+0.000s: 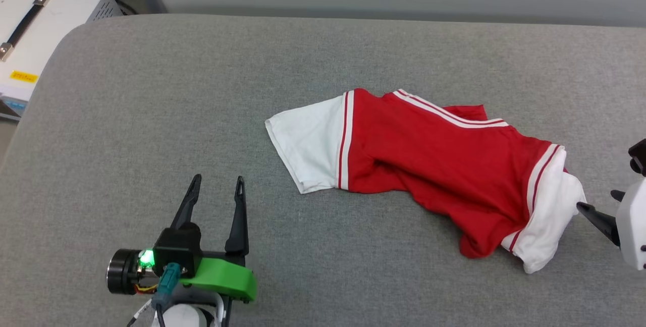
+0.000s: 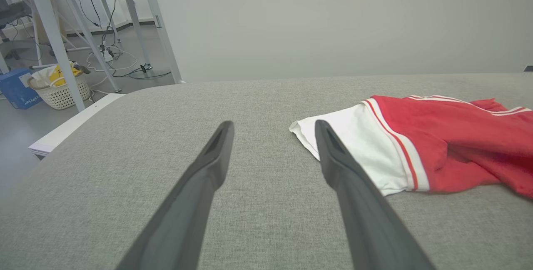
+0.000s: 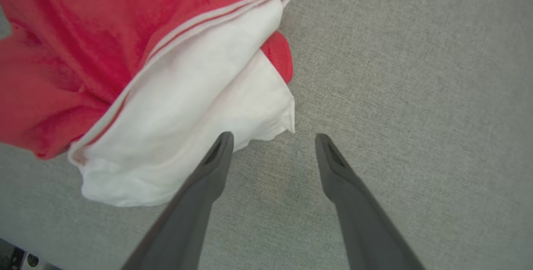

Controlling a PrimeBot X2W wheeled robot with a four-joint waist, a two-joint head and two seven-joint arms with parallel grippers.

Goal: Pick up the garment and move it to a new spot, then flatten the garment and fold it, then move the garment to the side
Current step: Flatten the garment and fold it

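Left tool; beyond, crumpled red-and-white garment

The garment lay rumpled on the grey fabric surface, right of its middle. It was a red jersey with short white sleeves and red-and-white striped trim. One sleeve spread flat to the left and the other bunched at the lower right. The body appeared twisted, its hem lost among folds.

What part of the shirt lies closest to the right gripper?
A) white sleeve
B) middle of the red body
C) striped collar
A: the open right gripper sits at the edge of a white sleeve of the shirt, one finger beside its hem, holding nothing.
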